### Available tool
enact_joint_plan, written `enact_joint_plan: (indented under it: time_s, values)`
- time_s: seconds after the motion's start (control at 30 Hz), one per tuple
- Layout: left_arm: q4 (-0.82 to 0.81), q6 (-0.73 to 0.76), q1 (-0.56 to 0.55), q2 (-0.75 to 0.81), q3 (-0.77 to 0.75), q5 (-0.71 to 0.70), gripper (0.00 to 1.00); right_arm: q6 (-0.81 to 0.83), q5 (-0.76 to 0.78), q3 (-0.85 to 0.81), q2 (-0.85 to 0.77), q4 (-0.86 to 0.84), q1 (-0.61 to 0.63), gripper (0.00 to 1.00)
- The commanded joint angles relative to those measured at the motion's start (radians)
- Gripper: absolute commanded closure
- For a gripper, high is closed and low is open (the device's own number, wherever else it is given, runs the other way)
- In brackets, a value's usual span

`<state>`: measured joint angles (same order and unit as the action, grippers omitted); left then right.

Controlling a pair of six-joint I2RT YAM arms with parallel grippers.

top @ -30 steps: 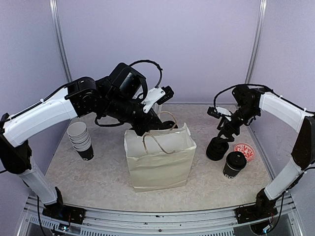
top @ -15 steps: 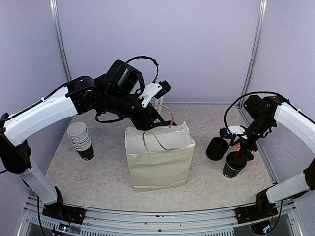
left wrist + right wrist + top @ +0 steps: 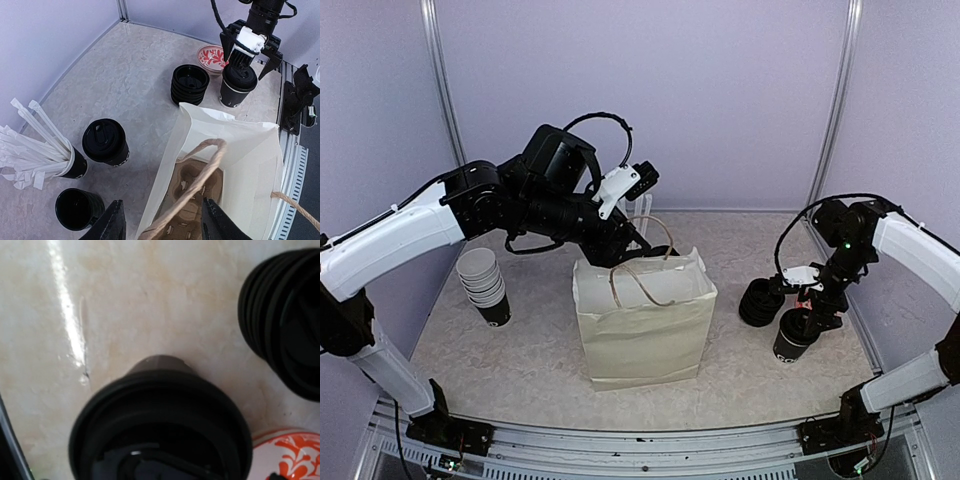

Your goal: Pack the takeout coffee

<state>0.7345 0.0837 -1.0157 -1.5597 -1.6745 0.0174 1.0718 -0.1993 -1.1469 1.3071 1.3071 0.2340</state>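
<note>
A lidded black takeout coffee cup (image 3: pixel 796 338) stands at the right of the table, and its lid (image 3: pixel 160 425) fills the right wrist view. My right gripper (image 3: pixel 816 308) hangs over it, open, one finger on either side of the lid (image 3: pixel 240 77) and apart from it. A second lidded cup (image 3: pixel 105 142) stands behind the white paper bag (image 3: pixel 645 325). My left gripper (image 3: pixel 162 225) is open above the bag's back edge. The bag's rope handle (image 3: pixel 200 172) runs loose between its fingers (image 3: pixel 116 222). Inside the bag lies a brown cardboard cup carrier (image 3: pixel 197 192).
A stack of black lids (image 3: pixel 760 300) sits just left of the right cup, and a red-patterned dish (image 3: pixel 212 55) behind it. A black cup of white straws (image 3: pixel 67 162) and a dark open mug (image 3: pixel 77 207) stand behind the bag. Nested unlidded cups (image 3: pixel 485 285) stand at the left.
My left gripper has opened and let go of the bag's handle. My right arm has swung from the lid stack to the lidded cup and come down over it.
</note>
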Motion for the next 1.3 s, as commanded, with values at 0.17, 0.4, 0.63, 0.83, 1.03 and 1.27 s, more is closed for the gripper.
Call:
enact_joint_plan:
  time_s: [0.17,0.4,0.63,0.83,1.03,1.27]
  values:
    - [-0.037,0.012,0.003,0.03,0.038,-0.009,0.49,-0.015,0.047,0.044,0.015,-0.042,-0.006,0.08]
    - [-0.04,0.01,0.004,0.028,0.046,-0.014,0.49,-0.021,0.052,0.066,0.021,-0.076,-0.005,0.11]
    - [-0.034,0.009,0.005,0.026,0.046,-0.013,0.49,-0.032,0.053,0.095,0.011,-0.101,-0.003,0.13]
    - [-0.036,0.008,0.005,0.029,0.05,-0.041,0.49,-0.045,0.043,0.108,-0.005,-0.109,0.002,0.18]
    - [-0.031,0.011,0.007,0.033,0.042,-0.051,0.49,-0.054,0.002,0.074,-0.055,-0.062,0.002,0.27]
    - [0.006,0.016,0.012,0.03,0.019,-0.046,0.49,-0.056,-0.155,-0.03,-0.117,0.044,0.002,0.28]
